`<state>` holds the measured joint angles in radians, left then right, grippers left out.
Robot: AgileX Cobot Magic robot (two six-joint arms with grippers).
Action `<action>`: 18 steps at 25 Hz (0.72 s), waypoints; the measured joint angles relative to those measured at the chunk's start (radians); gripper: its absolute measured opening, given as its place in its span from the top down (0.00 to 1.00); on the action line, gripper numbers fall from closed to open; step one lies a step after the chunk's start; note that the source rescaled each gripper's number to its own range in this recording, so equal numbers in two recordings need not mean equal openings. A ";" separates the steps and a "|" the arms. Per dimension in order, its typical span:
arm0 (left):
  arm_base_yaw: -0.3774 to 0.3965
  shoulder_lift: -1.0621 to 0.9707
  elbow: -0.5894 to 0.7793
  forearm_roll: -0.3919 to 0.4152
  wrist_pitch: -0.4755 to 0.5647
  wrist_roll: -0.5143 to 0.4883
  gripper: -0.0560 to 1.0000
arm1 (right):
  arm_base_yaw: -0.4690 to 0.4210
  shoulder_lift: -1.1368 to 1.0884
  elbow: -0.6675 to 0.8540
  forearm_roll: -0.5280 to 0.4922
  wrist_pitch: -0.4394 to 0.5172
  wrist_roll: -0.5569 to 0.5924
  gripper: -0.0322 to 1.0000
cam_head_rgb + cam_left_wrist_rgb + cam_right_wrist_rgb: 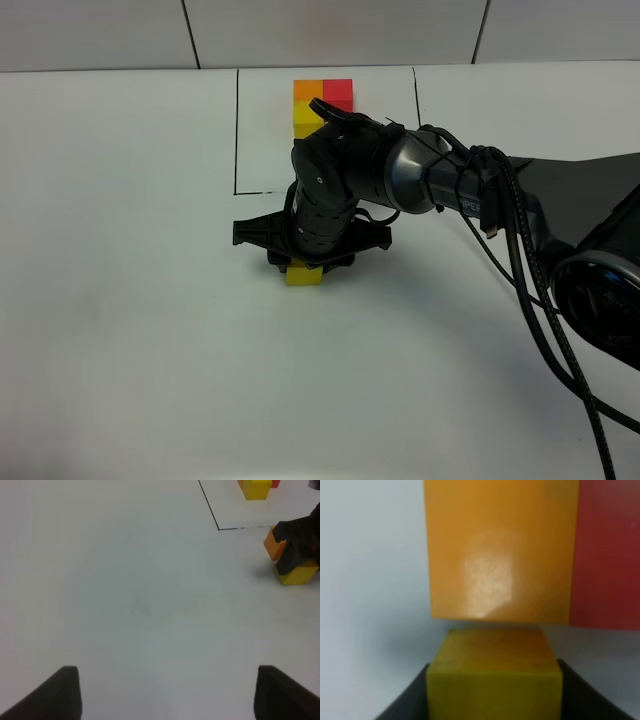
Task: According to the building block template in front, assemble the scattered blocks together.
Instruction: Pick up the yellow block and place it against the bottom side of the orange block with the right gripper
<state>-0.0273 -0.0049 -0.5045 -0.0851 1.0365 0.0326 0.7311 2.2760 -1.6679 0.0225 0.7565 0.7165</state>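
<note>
placement of the yellow block [305, 276] is the step in hand, we judge. the right gripper [308, 262] reaches across to the middle of the table [120, 320]. in its wrist view its jaws flank the yellow block on both sides, closed on it. just far of it lie the orange block [500, 555] and, touching its right side, the red block [607, 555]. the yellow one sits at the orange one's near face, touching or nearly so. the building block template [322, 100] stands at the far middle inside its black frame, with yellow near of orange, so the layout fits. to finish well, we should square the yellow face flush with the orange one and press only lightly so the pair does not slide. then we open and lift straight up. the left gripper [167, 695] hangs wide and empty, well off to the left.
</note>
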 joint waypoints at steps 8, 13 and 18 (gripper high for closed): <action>0.000 0.000 0.000 0.000 0.000 0.000 0.38 | 0.000 0.009 -0.007 -0.013 0.005 0.006 0.96; 0.000 0.000 0.000 0.000 0.000 0.000 0.38 | 0.002 0.010 -0.007 -0.038 0.002 0.036 0.96; 0.000 0.000 0.000 0.000 0.000 0.000 0.38 | 0.004 0.011 -0.007 -0.056 0.000 0.049 0.96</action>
<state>-0.0273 -0.0049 -0.5045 -0.0851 1.0365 0.0326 0.7348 2.2867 -1.6753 -0.0338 0.7569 0.7659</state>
